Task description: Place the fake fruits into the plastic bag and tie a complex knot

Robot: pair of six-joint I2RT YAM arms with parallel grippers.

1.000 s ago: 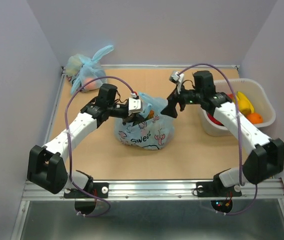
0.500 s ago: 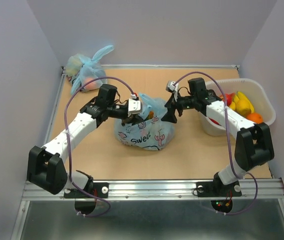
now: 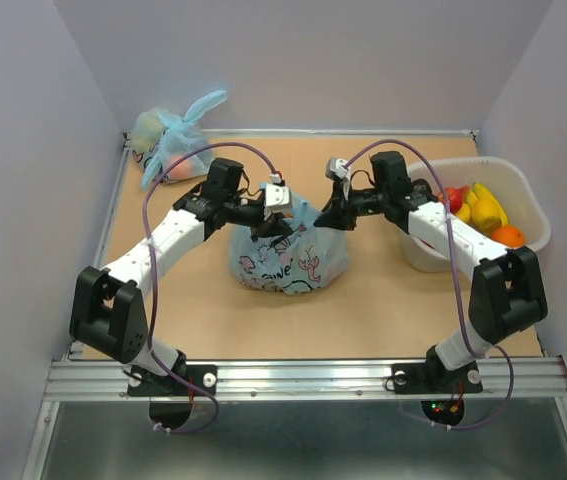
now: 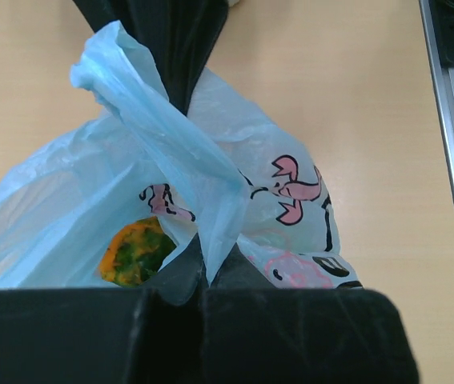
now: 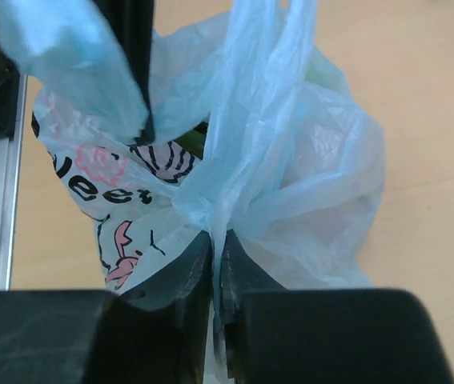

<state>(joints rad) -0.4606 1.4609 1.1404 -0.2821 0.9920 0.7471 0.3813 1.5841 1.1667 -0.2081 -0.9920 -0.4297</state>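
The light-blue plastic bag with pink cartoon figures stands mid-table. My left gripper is shut on the bag's left handle; the jaws pinch the thin film. My right gripper is shut on the right handle, with the twisted film caught between its jaws. An orange-green fake fruit shows through the bag's opening. More fake fruits lie in the bin at right. The two handles stand apart. No knot is in view.
A clear plastic bin stands at the right edge beside my right arm. A smaller tied light-blue bag sits in the back left corner. An aluminium rail runs along the near table edge.
My right gripper shut on the bag's right handle. The left arm shifted slightly right, still holding its handle.
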